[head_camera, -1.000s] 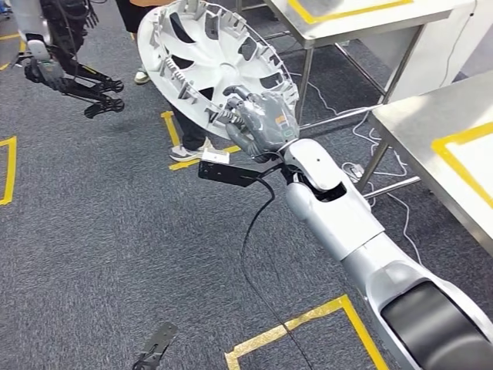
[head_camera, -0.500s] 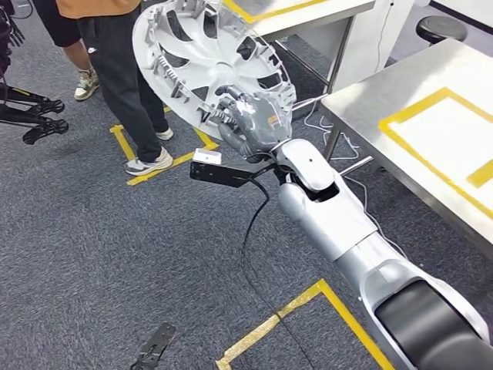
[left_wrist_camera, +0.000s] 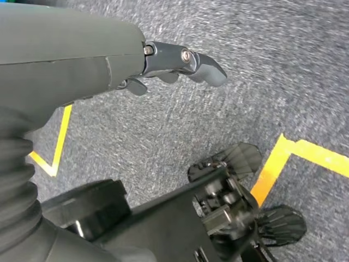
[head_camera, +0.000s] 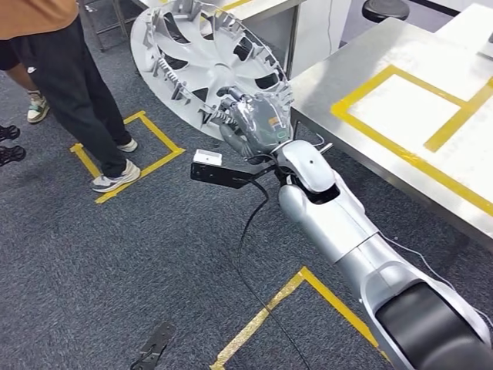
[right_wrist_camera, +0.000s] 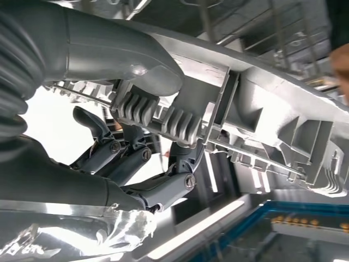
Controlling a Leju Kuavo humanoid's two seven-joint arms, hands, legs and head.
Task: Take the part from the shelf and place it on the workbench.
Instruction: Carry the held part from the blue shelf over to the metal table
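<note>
Now I see the right hand (head_camera: 259, 123) gripping the rim of the round silver plastic wheel cover (head_camera: 203, 58), held tilted above the grey carpet. Since a second ago the view has swung: the steel workbench with yellow tape (head_camera: 372, 73) sits nearer. The left hand (left_wrist_camera: 181, 60) holds nothing, fingers apart.

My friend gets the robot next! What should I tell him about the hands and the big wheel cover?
Right hand: grips the wheel cover by its rim, in the air above the carpet.
Left hand: holds nothing, hanging over the carpet.
Workbench: just right of the cover, yellow tape box on top.
Done: cover is off the shelf.
Left: carry it over the workbench, set it down, let go.
Watch the person standing nearby.
</note>
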